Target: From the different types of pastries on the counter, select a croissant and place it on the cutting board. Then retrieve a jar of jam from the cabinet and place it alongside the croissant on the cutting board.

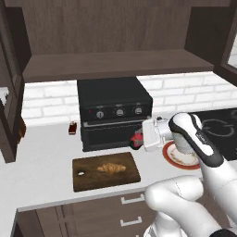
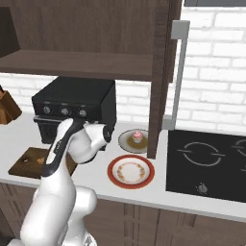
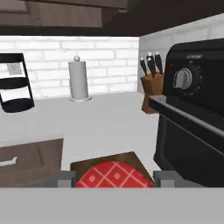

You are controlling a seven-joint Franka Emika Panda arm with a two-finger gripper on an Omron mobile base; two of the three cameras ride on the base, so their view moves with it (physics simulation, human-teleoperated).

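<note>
The croissant [image 1: 111, 168] lies on the dark brown cutting board [image 1: 105, 172] at the front of the pale counter [image 1: 51, 152]. My gripper [image 1: 137, 139] hovers just right of the board, in front of the black oven, shut on the red jar of jam [image 1: 136, 138]. In the hand view the jar [image 3: 114, 174] with its red checked top sits between the fingertips [image 3: 65, 178], with the board's corner [image 3: 85, 165] just beyond it. The pink cupcake [image 2: 138, 136] stands on its own plate further right. The cabinet's open shelf [image 1: 115, 65] runs above.
A black toaster oven [image 1: 113, 111] stands right behind the board. An empty red-rimmed plate [image 2: 130, 171] lies to the right, then a black cooktop [image 2: 206, 163]. A small brown bottle [image 1: 72, 128], a knife block [image 3: 151, 87] and a paper towel holder [image 3: 78, 81] stand leftwards.
</note>
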